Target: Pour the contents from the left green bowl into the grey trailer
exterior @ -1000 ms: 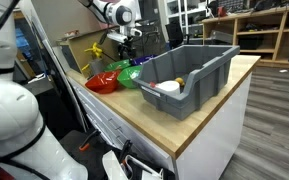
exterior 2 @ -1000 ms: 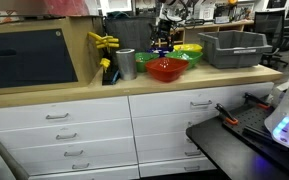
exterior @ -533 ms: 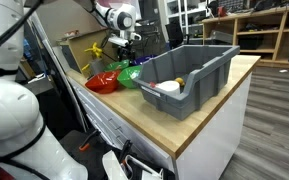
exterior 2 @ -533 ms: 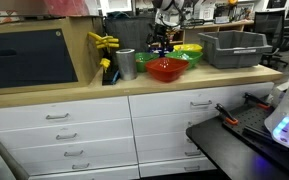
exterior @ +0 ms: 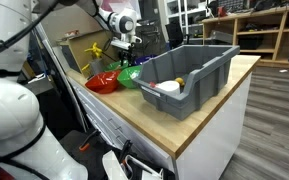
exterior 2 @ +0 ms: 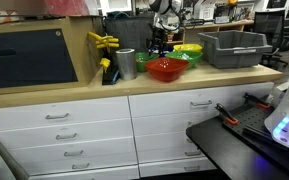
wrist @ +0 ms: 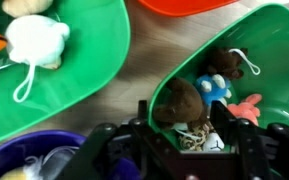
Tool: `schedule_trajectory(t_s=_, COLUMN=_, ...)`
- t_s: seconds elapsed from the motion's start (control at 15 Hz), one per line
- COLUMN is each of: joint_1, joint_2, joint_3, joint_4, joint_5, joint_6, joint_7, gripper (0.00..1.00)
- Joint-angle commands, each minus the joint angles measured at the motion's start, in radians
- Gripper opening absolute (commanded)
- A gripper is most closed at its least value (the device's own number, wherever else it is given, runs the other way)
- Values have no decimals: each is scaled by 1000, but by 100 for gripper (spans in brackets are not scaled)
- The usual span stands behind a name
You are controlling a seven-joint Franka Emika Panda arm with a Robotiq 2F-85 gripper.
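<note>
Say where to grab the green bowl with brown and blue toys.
Pinch the green bowl by its near rim from above, one finger inside, one outside. It sits upright, looks too wide to span, and the gripper hangs over that edge; mind the brown toy.

My wrist camera is looking straight down past my gripper (wrist: 179, 135), very close over the green bowls (wrist: 69, 75) lying right beneath my fingers. In an exterior view the camera is peering along the wooden counter (exterior: 216, 112) from its corner, the grey bin (exterior: 184, 72) sitting between it and my fingers; in an exterior view facing the drawer fronts (exterior 2: 79, 125) it is standing well back. Both are sharing counter, bin, bowls and my gripper.
</note>
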State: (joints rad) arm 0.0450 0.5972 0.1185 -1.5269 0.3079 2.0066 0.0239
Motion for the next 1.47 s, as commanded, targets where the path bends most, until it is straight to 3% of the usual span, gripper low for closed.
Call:
schedule_trajectory(t_s=0.0, joint_1=-3, joint_2=25, joint_3=2, joint_4=53, joint_5=-20, joint_6=-56, joint_7=-36, gripper=34)
schedule_trajectory(t_s=0.33, joint_1=-8, joint_2=21, joint_3=9, joint_4=83, joint_5=-28, joint_6=-82, joint_7=-68, gripper=1)
schedule_trajectory(t_s=1.0, joint_1=-10, joint_2=3, joint_3=10, joint_4=124, joint_5=-45, joint_6=-136, joint_7=-73, gripper=1)
schedule_trajectory(t_s=1.4, joint_1=-19, joint_2=-8, joint_3=-4, joint_4=240, joint_5=-50, joint_6=-273, joint_7=-49, gripper=1)
